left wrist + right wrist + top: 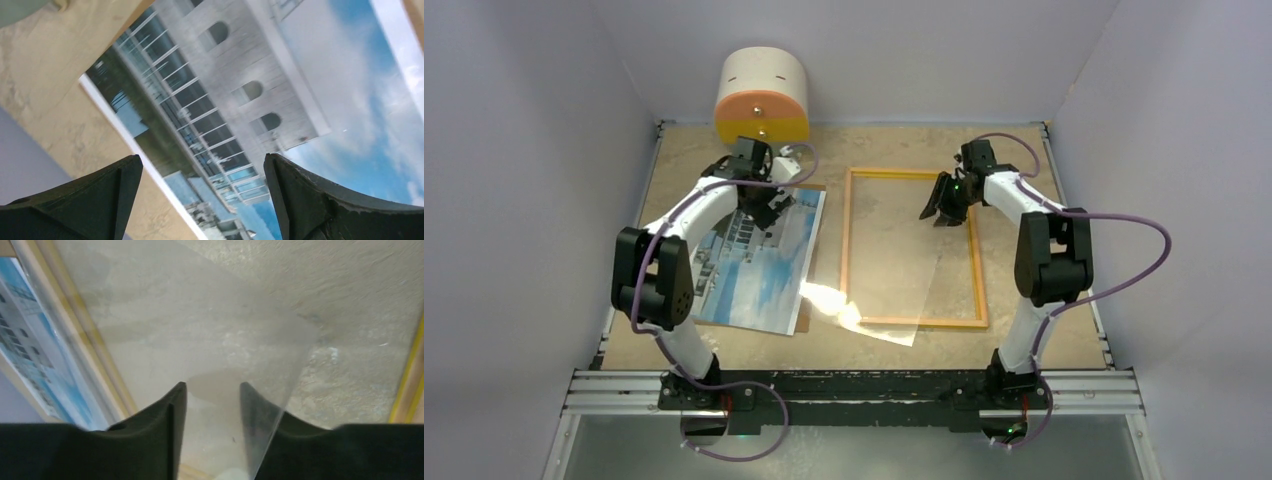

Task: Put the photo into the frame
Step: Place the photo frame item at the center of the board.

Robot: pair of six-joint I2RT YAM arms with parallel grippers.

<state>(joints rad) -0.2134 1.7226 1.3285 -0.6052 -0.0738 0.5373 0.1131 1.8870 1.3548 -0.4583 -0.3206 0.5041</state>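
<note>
The main step looks undone: the photo (759,270) lies face up near the bench's left edge, outside the frame (977,262), which lies right of centre with a clear sheet (894,300) skewed over its near-left corner. The left gripper (774,207) hovers over the photo's far end, jaws spread wide. The right gripper (943,212), jaws slightly apart, sits over the frame's far end.

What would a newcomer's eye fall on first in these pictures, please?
Probably the photo, blue sky and white building, lying left of centre with the left arm's open fingers above it. Next, the frame to its right, with a clear sheet across it throwing a bright glare by its near-left corner. At the back, an orange-and-white cylinder stands out.
</note>
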